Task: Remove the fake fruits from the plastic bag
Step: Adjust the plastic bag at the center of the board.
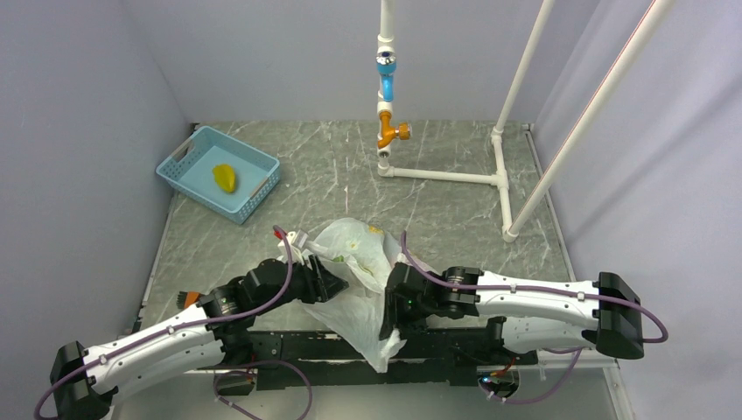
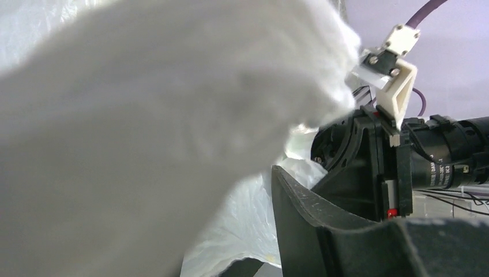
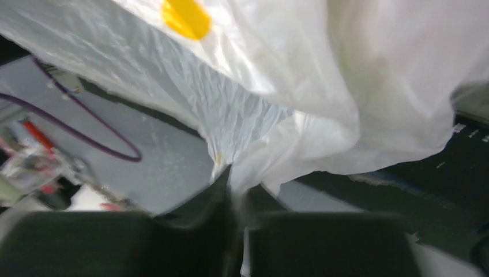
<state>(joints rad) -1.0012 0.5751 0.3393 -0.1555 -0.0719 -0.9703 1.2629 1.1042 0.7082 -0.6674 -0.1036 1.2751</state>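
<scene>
No legible txt, nos. or brand names anywhere. Left wrist view, approx. 3 o'clock: tiny white print on the black motor housing (image 2: 447, 164), too small and blurred to read. Right wrist view, approx. 11 o'clock: the plastic bag (image 3: 248, 109) carries a solid yellow printed blob (image 3: 185, 17), no letters. Top view: faint yellow-green marks on bag, illegible.

Two robot arms are mounted side by side. The left arm (image 1: 157, 343) and right arm (image 1: 535, 299) have white shell links dotted with small dark screws, black round joints and black end blocks. A purple cable (image 1: 286, 278) loops along each. A white bracket (image 1: 298, 243) tops the left wrist. The left pincer (image 1: 331, 284) and right pincer (image 3: 236, 187) are matte black.
</scene>
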